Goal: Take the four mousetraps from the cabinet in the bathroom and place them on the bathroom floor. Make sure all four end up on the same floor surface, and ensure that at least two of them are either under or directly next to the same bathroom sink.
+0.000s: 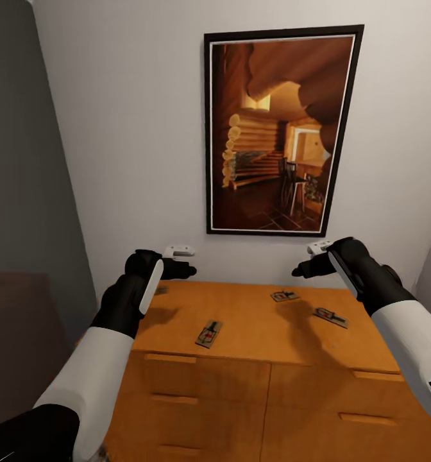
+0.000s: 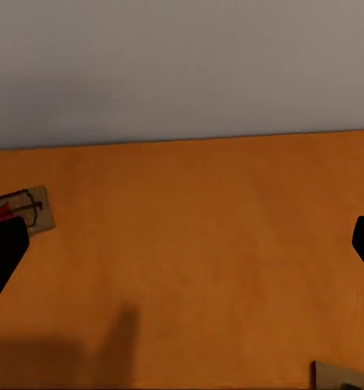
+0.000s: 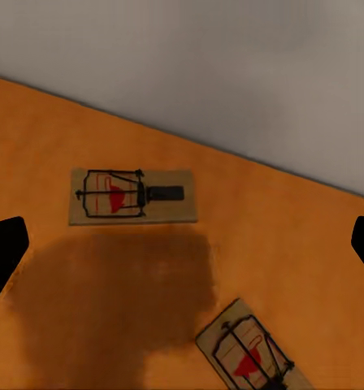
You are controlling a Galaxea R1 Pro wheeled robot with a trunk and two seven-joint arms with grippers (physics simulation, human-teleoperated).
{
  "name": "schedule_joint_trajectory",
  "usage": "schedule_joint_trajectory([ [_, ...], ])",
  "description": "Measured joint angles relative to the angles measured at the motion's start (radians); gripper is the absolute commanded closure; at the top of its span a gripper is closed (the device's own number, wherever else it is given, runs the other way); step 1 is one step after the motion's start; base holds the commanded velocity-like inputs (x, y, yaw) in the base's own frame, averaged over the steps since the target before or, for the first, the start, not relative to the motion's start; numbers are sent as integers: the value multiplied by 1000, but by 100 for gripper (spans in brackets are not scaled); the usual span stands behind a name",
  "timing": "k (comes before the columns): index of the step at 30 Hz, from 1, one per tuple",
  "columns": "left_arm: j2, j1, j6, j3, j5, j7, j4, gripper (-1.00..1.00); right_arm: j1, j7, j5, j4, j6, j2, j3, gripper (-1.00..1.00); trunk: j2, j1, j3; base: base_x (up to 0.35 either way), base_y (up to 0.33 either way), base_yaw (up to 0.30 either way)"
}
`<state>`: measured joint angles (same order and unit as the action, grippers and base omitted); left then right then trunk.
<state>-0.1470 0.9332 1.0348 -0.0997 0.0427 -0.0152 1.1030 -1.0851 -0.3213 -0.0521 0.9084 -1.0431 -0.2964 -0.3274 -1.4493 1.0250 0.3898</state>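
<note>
The orange-brown cabinet (image 1: 254, 324) stands against the wall with its flat top under both arms. Three mousetraps lie in plain sight on that top: one near the front (image 1: 209, 333), one further back (image 1: 285, 296) and one to the right (image 1: 331, 316). A further mousetrap (image 1: 161, 290) peeks out behind my left wrist. Above the top's left back part, my left gripper (image 1: 191, 261) (image 2: 182, 252) hovers open, a mousetrap (image 2: 23, 210) beside one fingertip. My right gripper (image 1: 303, 260) (image 3: 182, 248) hangs open over two mousetraps (image 3: 132, 196) (image 3: 251, 353). The bathroom floor and sink are out of view.
A framed picture of a log cabin interior (image 1: 281, 131) hangs on the white wall right behind the cabinet. A dark grey panel (image 1: 23, 192) rises at the left. Drawer fronts with bar handles (image 1: 170, 359) face me below the top.
</note>
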Motion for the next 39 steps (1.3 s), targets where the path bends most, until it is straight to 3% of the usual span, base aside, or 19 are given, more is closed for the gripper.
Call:
schedule_joint_trajectory([
  [11, 0, 0, -1, 0, 0, 1, -12, -100, 0, 0, -1, 0, -1, 1, 1, -100, 0, 0, -2, 0, -83, 80],
  [39, -1, 0, -1, 0, -2, 2, -20, -100, 0, 2, 0, 0, -1, 2, -2, -100, 0, 0, -2, 0, -265, 3],
])
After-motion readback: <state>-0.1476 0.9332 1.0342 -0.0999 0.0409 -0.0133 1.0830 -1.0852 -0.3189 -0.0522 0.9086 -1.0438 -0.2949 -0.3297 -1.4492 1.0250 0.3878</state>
